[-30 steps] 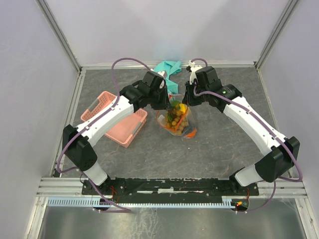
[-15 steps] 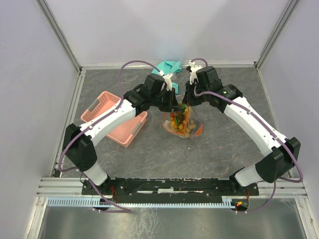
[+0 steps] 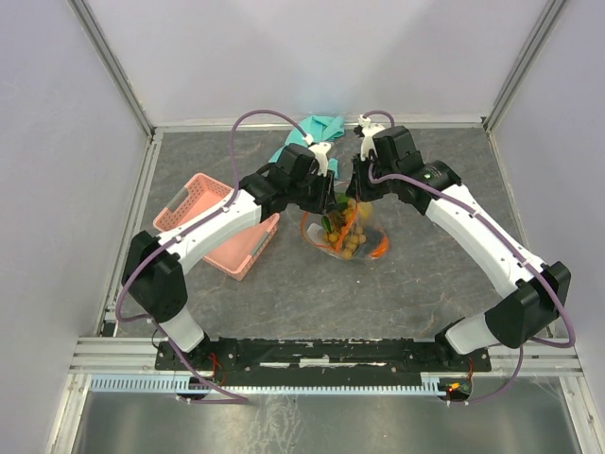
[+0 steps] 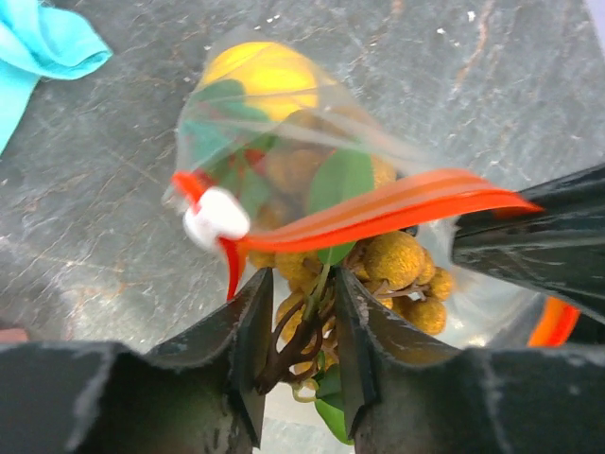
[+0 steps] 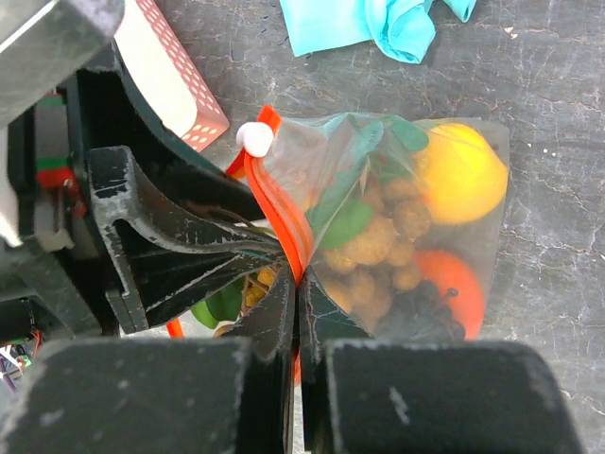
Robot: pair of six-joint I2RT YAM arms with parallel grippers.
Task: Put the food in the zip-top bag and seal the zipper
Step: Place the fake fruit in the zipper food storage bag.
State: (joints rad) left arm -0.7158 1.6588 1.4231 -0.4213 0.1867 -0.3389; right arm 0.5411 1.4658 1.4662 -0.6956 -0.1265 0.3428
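My right gripper is pinched tight on the red-orange zipper of the zip-top bag, which is over the grey table between my wrists, with yellow fruit inside. My left gripper is opening around the brown stems of the berry bunch at the bag's mouth.

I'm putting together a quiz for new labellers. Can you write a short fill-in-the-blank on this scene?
1. The right gripper is shut on the zip-top bag's red-orange ___.
2. The cloth lying beyond the bag is ___ in colour.
3. The pink basket lies on the ___ arm's side of the bag.
4. The left gripper is opening around the stem of a bunch of small brown ___.
Missing words: zipper; teal; left; berries.
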